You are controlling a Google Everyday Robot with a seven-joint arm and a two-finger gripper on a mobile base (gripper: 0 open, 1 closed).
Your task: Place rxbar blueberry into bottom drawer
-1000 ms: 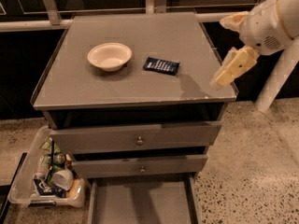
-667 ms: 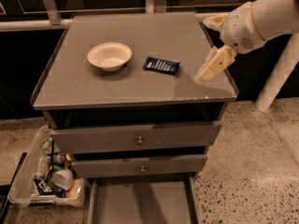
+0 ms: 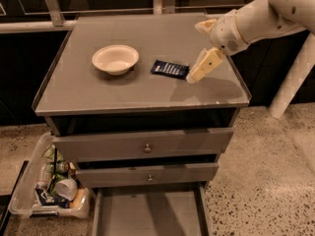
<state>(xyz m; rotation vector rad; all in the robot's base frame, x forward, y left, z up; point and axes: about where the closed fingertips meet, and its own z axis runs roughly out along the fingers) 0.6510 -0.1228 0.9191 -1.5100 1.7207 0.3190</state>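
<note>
The rxbar blueberry (image 3: 169, 69), a small flat dark navy wrapper with white lettering, lies on the grey cabinet top (image 3: 142, 92), right of a round cream-white bowl (image 3: 115, 59). My gripper (image 3: 196, 74) hangs from the white arm that reaches in from the upper right. Its cream fingertip sits just right of the bar's right end, close above the top. The bottom drawer (image 3: 147, 215) is pulled out at the foot of the cabinet, and its plain grey floor shows.
Two upper drawers with small round knobs (image 3: 146, 148) sit slightly ajar. A clear plastic bin (image 3: 54, 186) of clutter stands on the speckled floor at the cabinet's left. A white post (image 3: 295, 77) stands at the right.
The arm has swung left and lower across the cabinet top, bringing the gripper from the right edge to just beside the bar. The bar and bowl have not moved.
</note>
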